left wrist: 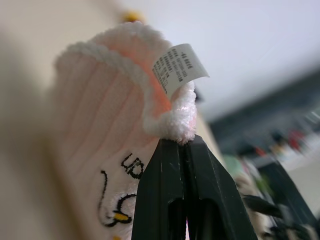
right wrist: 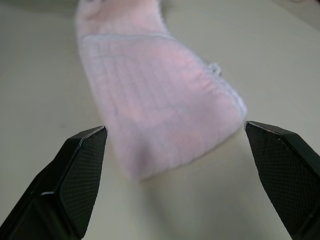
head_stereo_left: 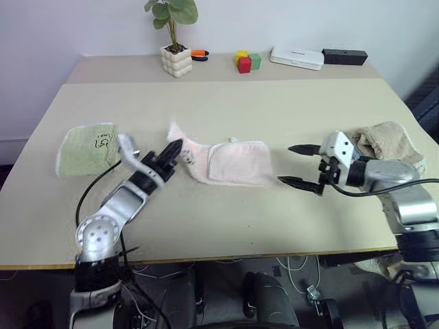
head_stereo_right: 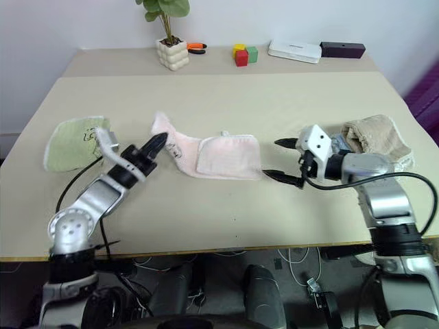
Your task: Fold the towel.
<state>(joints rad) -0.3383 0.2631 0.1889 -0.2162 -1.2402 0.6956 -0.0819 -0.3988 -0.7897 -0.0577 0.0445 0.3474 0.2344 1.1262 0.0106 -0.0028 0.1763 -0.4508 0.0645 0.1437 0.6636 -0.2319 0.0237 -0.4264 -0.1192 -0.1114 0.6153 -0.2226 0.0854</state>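
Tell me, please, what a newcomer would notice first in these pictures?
First, the pink towel in the middle of the table, its left corner pinched and lifted by the shut left gripper. Next, the right gripper, wide open and apart from the towel's right edge. A green cloth lies far left, a beige towel far right.

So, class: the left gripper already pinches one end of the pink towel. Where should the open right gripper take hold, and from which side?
Probably the free right-hand edge of the towel, approached from the robot's right. That end lies flat on the table, folded over, facing the right gripper, whose jaws stand wide apart just beside it. The left gripper holds the opposite, lifted end.
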